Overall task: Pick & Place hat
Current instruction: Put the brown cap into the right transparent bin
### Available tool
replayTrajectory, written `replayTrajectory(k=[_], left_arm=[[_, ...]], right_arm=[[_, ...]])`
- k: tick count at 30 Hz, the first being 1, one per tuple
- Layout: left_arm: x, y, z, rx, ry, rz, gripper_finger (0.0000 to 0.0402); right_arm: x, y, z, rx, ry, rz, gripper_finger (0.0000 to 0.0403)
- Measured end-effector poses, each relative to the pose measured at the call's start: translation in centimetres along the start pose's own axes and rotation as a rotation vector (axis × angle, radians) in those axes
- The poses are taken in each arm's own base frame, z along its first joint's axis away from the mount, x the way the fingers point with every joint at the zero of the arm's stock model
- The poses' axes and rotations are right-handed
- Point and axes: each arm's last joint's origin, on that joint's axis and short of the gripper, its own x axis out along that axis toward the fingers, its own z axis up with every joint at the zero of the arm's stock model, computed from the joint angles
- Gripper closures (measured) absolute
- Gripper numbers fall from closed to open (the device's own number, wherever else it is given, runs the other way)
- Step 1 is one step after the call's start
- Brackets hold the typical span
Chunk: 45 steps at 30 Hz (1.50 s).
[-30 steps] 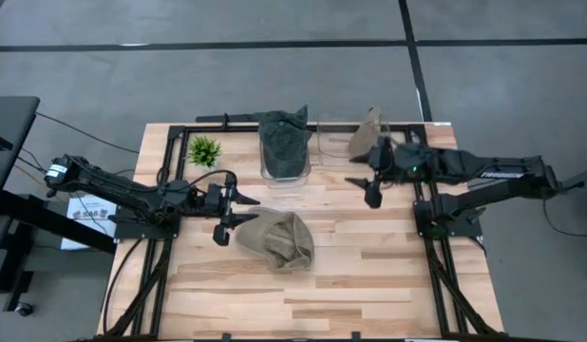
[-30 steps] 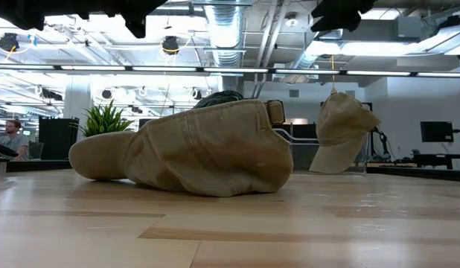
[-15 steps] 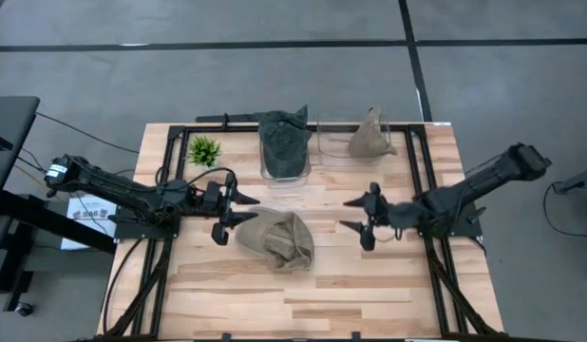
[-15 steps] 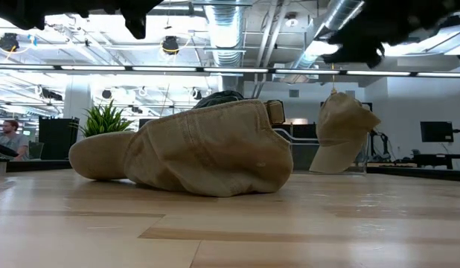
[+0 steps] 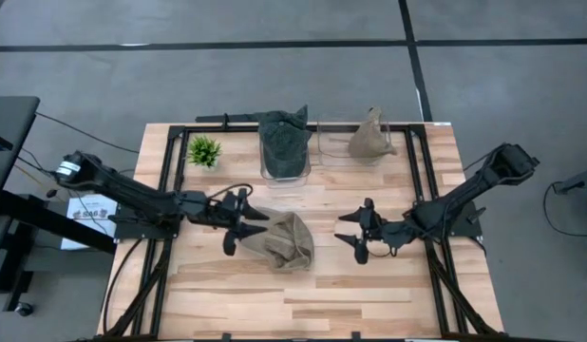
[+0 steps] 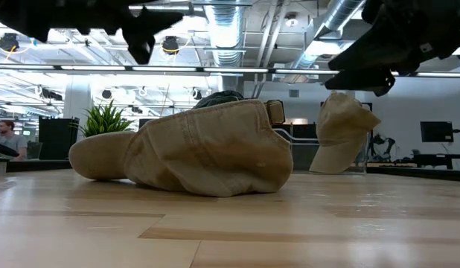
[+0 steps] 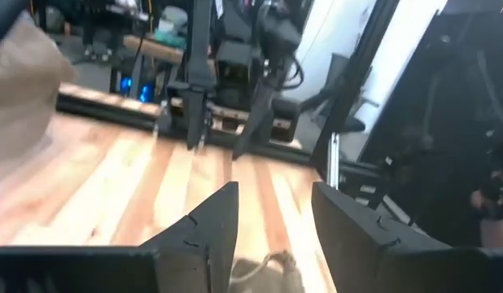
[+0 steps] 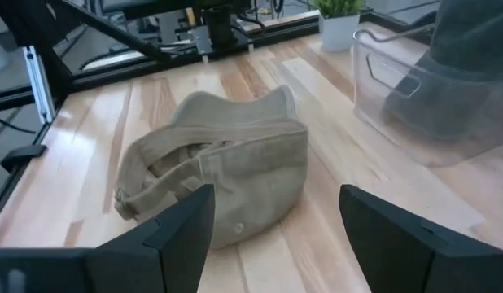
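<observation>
A tan cap (image 5: 282, 239) lies on the wooden table's middle, its opening turned up; it also shows in the low view (image 6: 193, 152) and the right wrist view (image 8: 227, 179). My left gripper (image 5: 248, 233) is open and hovers over the cap's left edge, well above it in the low view (image 6: 141, 33). My right gripper (image 5: 343, 228) is open, right of the cap and pointing at it, raised above the table (image 6: 364, 67). Neither gripper touches the cap.
At the far edge stand two clear bins: one with a dark green cap (image 5: 284, 142), one with a second tan cap (image 5: 368, 138). A small potted plant (image 5: 204, 149) stands at the far left. Black frame rails (image 5: 175, 190) run along the table's sides.
My right gripper has left the far bin with the tan cap, come toward the near edge and the middle cap, and gone lower, staying open. My left gripper has gone toward the table's right, over the cap's left edge. The cap has not moved.
</observation>
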Motion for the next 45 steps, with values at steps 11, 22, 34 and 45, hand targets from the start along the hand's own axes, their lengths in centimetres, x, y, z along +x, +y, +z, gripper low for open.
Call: replayTrajectory(k=[11,22,34,45], left_arm=[[1.4,-1.3,-4.4,-0.063,0.213,-0.040,0.0247],[-0.1,-4.6,-6.9,0.008,0.416,-0.174,0.0247],[-1.0,-4.8,-8.3,0.243,0.508,-0.051,0.0247],[-1.2,-4.4,-8.6,0.296,0.521,0.040,0.0247]], right_arm=[[-0.1,0.5,-0.2,0.065,-0.005,0.024,0.0149],[-0.1,0.6,0.3,0.080,-0.042,0.039,0.0148],[-0.1,0.7,0.4,0.054,-0.052,0.042,0.0148],[-0.1,0.7,0.6,0.046,-0.069,0.049,0.0148]])
